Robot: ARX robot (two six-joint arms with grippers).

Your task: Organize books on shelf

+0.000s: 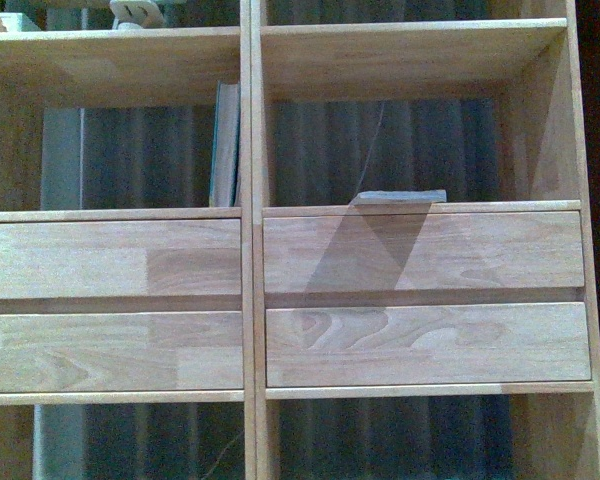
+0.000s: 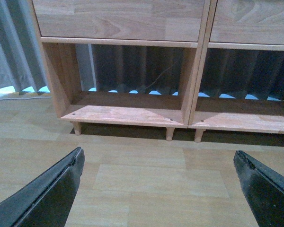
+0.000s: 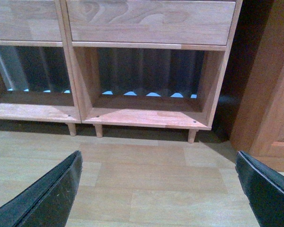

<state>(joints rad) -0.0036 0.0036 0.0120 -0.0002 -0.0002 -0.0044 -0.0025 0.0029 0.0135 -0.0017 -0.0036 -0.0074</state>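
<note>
Lying flat, 1 book (image 1: 400,196) (curtain (image 1: 320,150) behind shelf (image 1: 420,250))

Pale wood-plank floor (image 2: 146,175), light wooden shelf (image 2: 128,113) standing on short peg legs (image 2: 169,134), darker cabinet (image 3: 272,94) just beside

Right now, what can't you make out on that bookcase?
Front view: the flat book shows only its front edge over the shelf board; cover hidden.
Front view: the upright book is edge-on; title unreadable.
Front view: a pale object up top is cut off by the picture's edge.
</note>
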